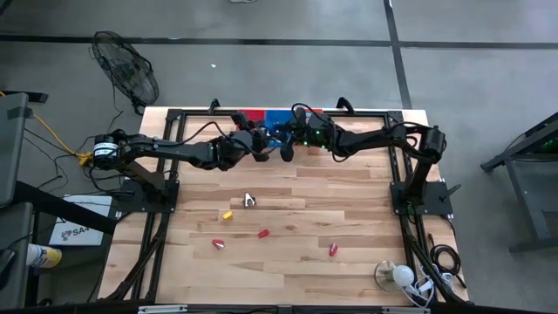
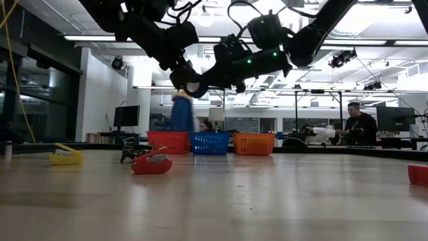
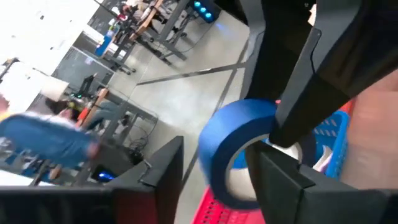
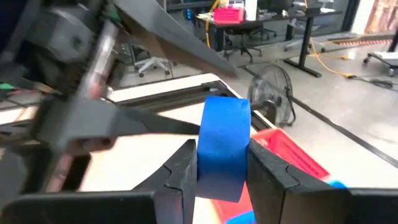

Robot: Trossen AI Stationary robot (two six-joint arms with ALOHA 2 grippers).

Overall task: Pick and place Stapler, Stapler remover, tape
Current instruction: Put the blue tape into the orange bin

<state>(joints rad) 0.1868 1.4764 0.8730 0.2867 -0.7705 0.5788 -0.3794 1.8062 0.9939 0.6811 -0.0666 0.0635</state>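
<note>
A blue roll of tape [image 4: 224,146] with a pale core [image 3: 239,177] hangs in the air over the baskets at the table's far middle. My right gripper [image 4: 221,168] is shut on it and reaches in from the table's right [image 1: 288,148]. My left gripper [image 3: 224,180] comes from the left [image 1: 260,144]. It is open, with one finger on either side of the roll's wall. On the table lie a dark stapler remover [image 1: 249,201], a yellow stapler [image 2: 65,156] and a red stapler [image 2: 152,165]. My right gripper pinches the roll across its width, one finger [image 4: 183,168] on each flat side, next to the outer blue band [image 4: 205,165]. The fingers reach in about level from the table's right. The roll stands on edge, lifted clear of the table. My left gripper has one finger [image 3: 280,177] at the roll's core; I cannot tell whether it touches.
Red [image 2: 168,142], blue [image 2: 210,142] and orange [image 2: 254,143] baskets line the far edge, below the grippers. More small red pieces lie at the near middle [image 1: 262,234] [image 1: 333,249]. A lamp [image 1: 397,276] stands at the near right corner. People are in the room behind the table.
</note>
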